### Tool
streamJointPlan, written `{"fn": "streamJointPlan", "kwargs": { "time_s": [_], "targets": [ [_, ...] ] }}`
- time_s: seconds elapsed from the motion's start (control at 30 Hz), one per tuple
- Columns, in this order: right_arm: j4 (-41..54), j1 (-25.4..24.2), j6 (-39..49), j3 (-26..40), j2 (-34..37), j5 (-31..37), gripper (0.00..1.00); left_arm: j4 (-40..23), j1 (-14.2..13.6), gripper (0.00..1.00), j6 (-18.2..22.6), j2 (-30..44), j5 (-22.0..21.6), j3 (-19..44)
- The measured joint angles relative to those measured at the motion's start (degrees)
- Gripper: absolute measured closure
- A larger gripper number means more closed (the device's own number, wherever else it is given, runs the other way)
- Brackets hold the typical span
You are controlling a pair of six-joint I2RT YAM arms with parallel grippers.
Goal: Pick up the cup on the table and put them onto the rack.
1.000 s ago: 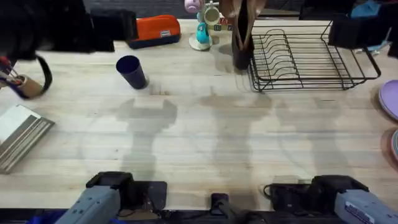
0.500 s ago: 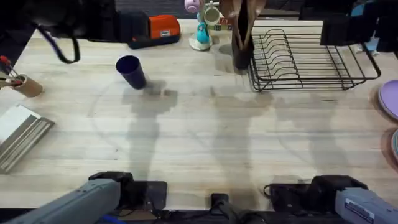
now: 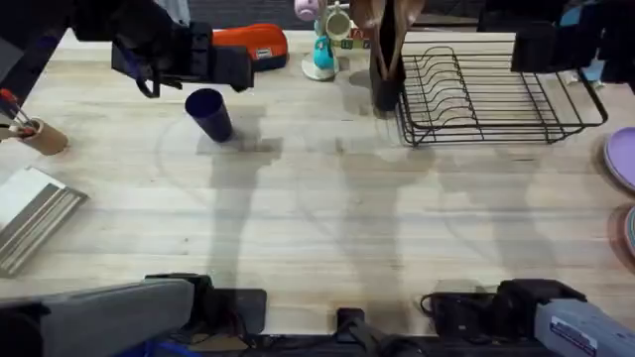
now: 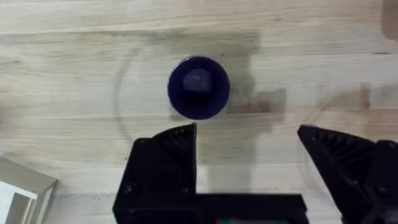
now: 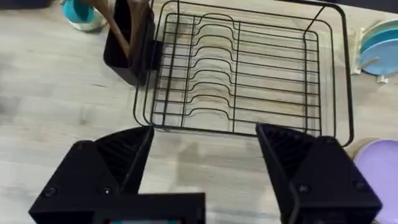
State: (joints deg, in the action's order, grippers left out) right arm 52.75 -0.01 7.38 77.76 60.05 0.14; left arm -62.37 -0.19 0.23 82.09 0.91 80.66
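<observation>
The dark navy cup (image 3: 208,114) stands upright on the table (image 3: 317,218) at the far left. In the left wrist view the cup (image 4: 199,87) is seen from above, just beyond my open left gripper (image 4: 249,140), whose fingers (image 4: 168,149) hold nothing. In the overhead view the left gripper (image 3: 223,69) hangs above and just behind the cup. The black wire rack (image 3: 491,94) sits at the far right, with nothing in it. My right gripper (image 3: 551,45) hovers over the rack's far right side. In the right wrist view, the right gripper (image 5: 205,143) is open over the rack (image 5: 242,68).
A dark utensil holder (image 3: 382,69) stands against the rack's left end. Pastel mugs (image 3: 327,30) and an orange case (image 3: 248,45) line the far edge. A tube of pens (image 3: 40,134) and a metal stack (image 3: 30,213) lie left; a purple plate (image 3: 623,159) lies right.
My left arm has swung from the far left corner rightward until its gripper hangs over the cup. The right gripper has stayed over the rack. The cup has not moved.
</observation>
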Motion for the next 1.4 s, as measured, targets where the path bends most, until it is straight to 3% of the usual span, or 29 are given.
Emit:
{"fn": "streamJointPlan", "kwargs": {
  "time_s": [0.43,1.0,1.4],
  "targets": [
    [0.0,0.0,0.0,0.0,0.0,0.0,0.005,0.9,0.0,0.007,0.0,4.5,0.2,0.0],
    [0.0,0.0,0.0,0.0,0.0,0.0,0.005,4.5,0.0,0.008,0.0,15.7,0.2,0.0],
    [0.0,0.0,0.0,0.0,0.0,0.0,0.005,6.2,0.0,0.002,0.2,16.3,0.6,0.0]
  ]
}}
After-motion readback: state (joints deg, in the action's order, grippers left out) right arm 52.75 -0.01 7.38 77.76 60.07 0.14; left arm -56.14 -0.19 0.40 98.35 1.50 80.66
